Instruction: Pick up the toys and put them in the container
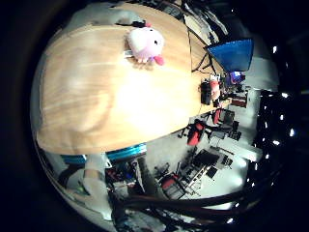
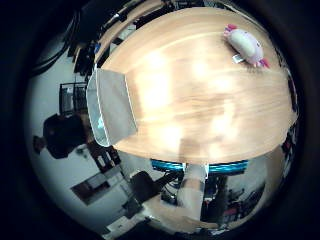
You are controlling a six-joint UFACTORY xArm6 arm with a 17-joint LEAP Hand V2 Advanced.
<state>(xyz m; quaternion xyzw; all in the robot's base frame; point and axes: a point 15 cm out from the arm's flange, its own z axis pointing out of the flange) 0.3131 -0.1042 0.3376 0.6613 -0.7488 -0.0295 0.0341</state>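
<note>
A pink and white plush toy (image 1: 144, 44) lies on the light wooden table (image 1: 106, 96), far from the palm. The same toy (image 2: 246, 45) shows in the thumb side view, with a small white tag beside it. A grey fabric container (image 2: 111, 105) stands at one end of the table, well apart from the toy, and its inside looks bare. The table lies some way off from the palm. No part of the hand shows in either view.
Beyond the table's edge lies the room floor with red office chairs (image 1: 195, 133), equipment racks and a blue screen (image 1: 232, 53). A teal bar (image 2: 200, 166) runs under the table's near edge.
</note>
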